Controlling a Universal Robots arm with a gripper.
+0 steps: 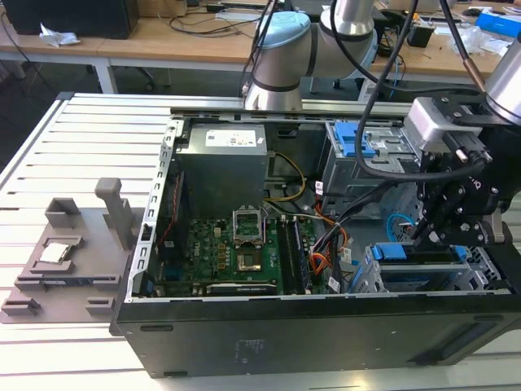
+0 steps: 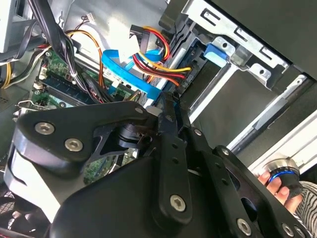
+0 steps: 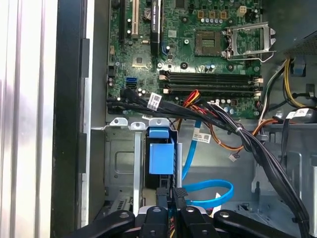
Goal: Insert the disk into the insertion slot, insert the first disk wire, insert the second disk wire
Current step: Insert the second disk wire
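The gripper hangs inside the open case, just above the slot, where the disk sits with its blue frame showing. The jaws look nearly closed, apparently on a small dark plug, though the linkage hides the tips. One blue cable loops beside the slot; one black bundle crosses between slot and motherboard. One grey fixture lies on the counter outside the case.

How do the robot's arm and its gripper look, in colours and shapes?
The arm has silver tube segments and light-blue joint caps, with black cables running along it. The gripper is black, built from linkage bars with silver screw heads, under a grey box-shaped wrist block.
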